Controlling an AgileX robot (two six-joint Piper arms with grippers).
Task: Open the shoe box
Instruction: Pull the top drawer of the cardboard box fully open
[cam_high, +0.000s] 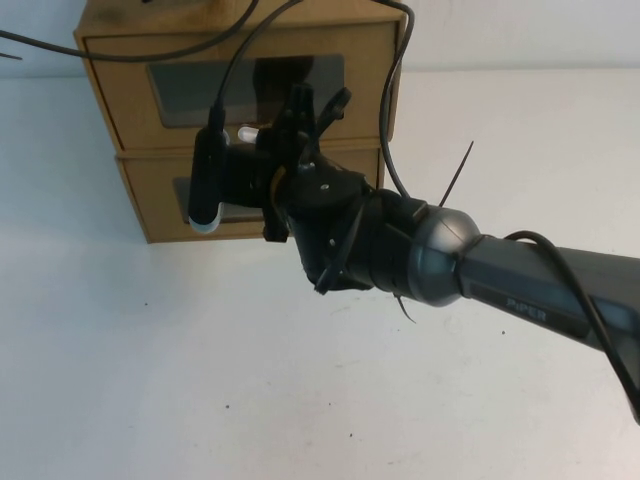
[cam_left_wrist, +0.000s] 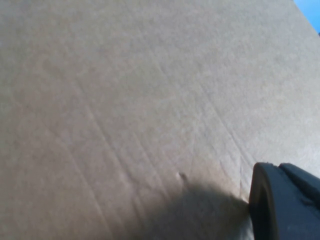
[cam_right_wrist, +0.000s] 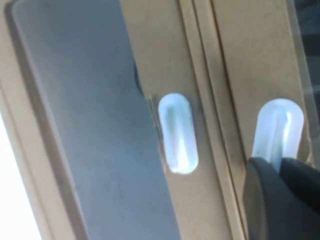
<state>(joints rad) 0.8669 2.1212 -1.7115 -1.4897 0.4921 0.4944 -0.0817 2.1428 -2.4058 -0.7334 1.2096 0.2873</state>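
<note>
Tan shoe box (cam_high: 130, 95) w/ window (cam_high: 200, 90), prob. stacked

the high view looks down from a raised spot on the near side, facing far across the table (cam_high: 150, 380) to two stacked shoe boxes (cam_high: 120, 90) at the far left, past the right arm (cam_high: 520, 280). the right wrist view faces the box fronts from very near, on a window (cam_right_wrist: 85, 125) and white pull tabs (cam_right_wrist: 177, 132); these two views share those fronts. the left wrist view sits very near plain cardboard (cam_left_wrist: 125, 100); which face cannot be told.
</note>
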